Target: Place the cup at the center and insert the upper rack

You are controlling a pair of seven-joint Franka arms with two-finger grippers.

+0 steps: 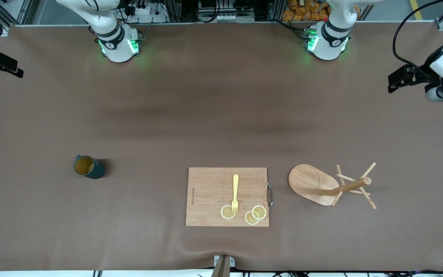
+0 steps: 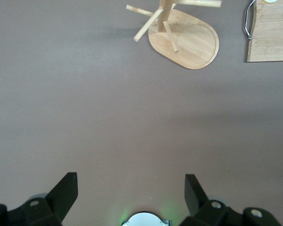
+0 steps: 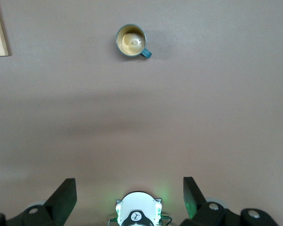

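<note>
Two tools hang high over the surface, fingers spread, holding nothing. Well below the right tool the cup stands upright. Well below the left tool stands the upper rack, beside the cutting board.

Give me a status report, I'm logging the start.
Both tools open, raised above bare table, left, right. Cup upright at the right arm's end. Upper rack standing beside the cutting board. Nothing in the way.

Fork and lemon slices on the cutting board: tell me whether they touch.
Touching. The front view shows the fork's tines lying over one lemon slice; the other two slices lie apart from it.
</note>
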